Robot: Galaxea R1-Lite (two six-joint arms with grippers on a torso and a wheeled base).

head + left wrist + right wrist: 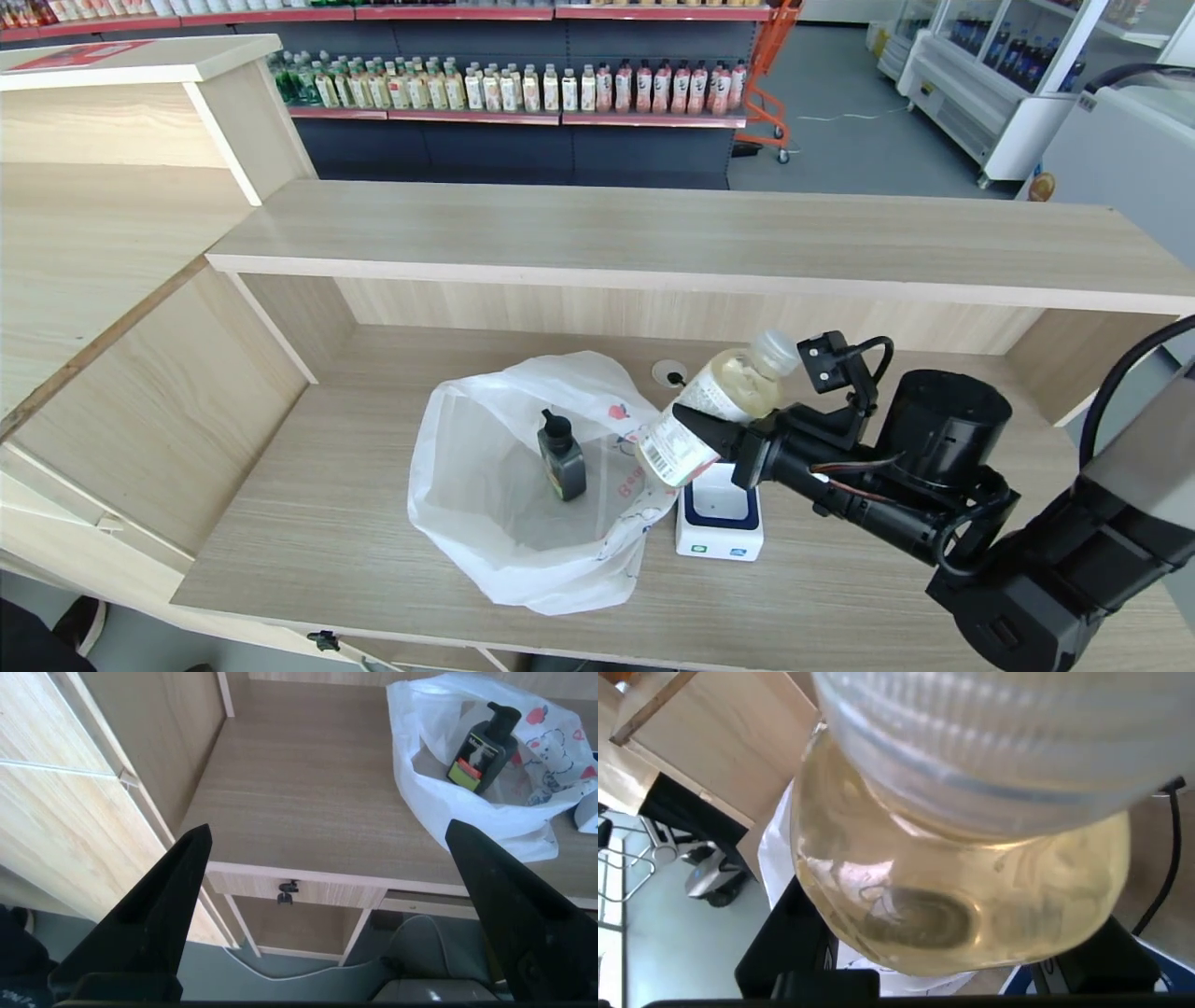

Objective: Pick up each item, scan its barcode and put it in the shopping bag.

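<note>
Bottle: the bottle [714,411] of pale yellow drink hangs tilted in the air, cap far-right and base near-left, over the scanner [719,523] and just beside the right rim of the bag [467,551].
Right gripper: the right gripper [724,434] has its fingers closed on the bottle's middle.
Left gripper: the left gripper [327,831] hovers off the near-left edge of the worktop [327,532], fingers spread wide with nothing between them.
Bag: open and slumped, with a pump bottle [561,457] standing inside.
Scan risk: the barcode seems to face up and nearward, not down at the scanner, so it may not read unless the wrist turns.
Slip risk: a round, smooth bottle held at a tilt could slide through the fingers and knock the scanner.
Drop risk: the soft rim may fold under the bottle, or the bottle may topple the pump bottle.
</note>
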